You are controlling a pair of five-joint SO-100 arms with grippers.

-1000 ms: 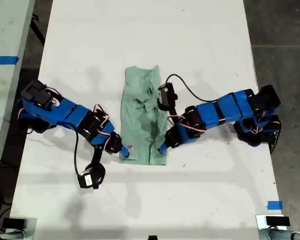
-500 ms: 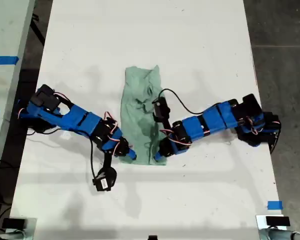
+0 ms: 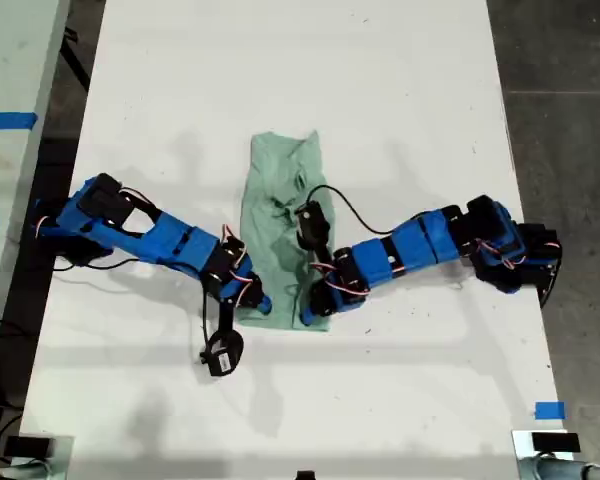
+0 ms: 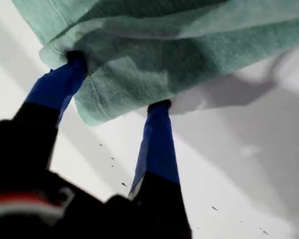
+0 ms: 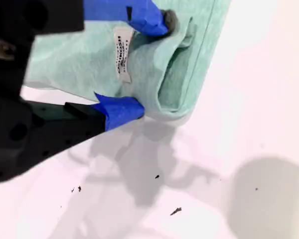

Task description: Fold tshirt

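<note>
Jaws of my second gripper (image 3: 256,303), at the exterior view's left, are standing well apart, straddling the labelled corner of the tshirt (image 3: 280,200) without pinching it. The tshirt is lying folded into a narrow strip mid-table (image 3: 400,80) between both arms. Rightward, my first gripper (image 3: 310,312) is likewise gaping, its tips pressing against the hem at the other near corner.

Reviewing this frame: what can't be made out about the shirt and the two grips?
- Exterior view: the blue arms cover the lower corners of the pale mint-green cloth t-shirt.
- First wrist view: blurred, and cloth hides the fingertips of my first hand, so its grip is unclear.
- Second wrist view: the print on the small white label is too small to read, and I cannot tell whether my second hand is pinching.
</note>
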